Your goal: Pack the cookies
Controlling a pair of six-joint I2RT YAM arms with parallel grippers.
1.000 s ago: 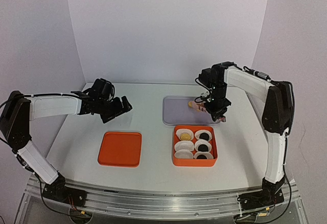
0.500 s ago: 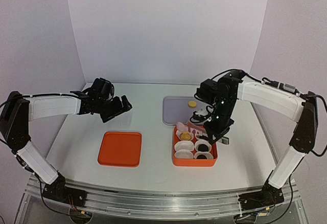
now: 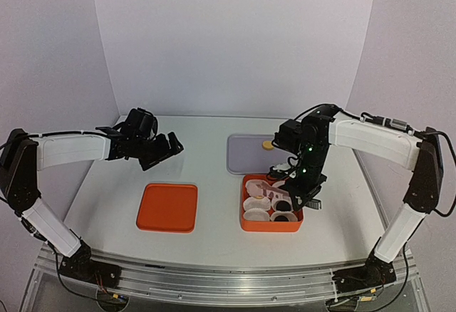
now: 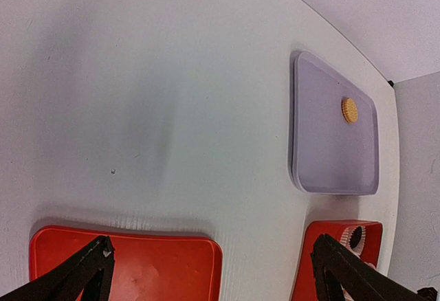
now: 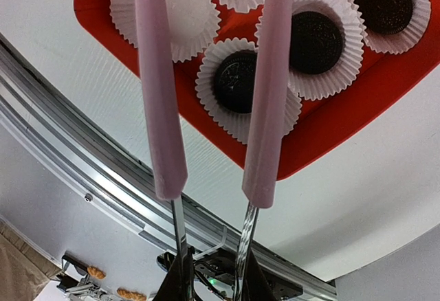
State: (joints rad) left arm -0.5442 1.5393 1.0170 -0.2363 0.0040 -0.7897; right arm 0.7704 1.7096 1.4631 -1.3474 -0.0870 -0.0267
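Right wrist view: pink tongs, tips apart and empty (clasped by the right gripper), over the red box. Three dark cookies sit in paper cups. One golden cookie lies on the grey tray. The left gripper is spread wide.

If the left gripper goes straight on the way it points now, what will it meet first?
Most likely the bare white table, in the gap between the orange lid and the red box. Nothing stands before the open left gripper, though depth is unclear.
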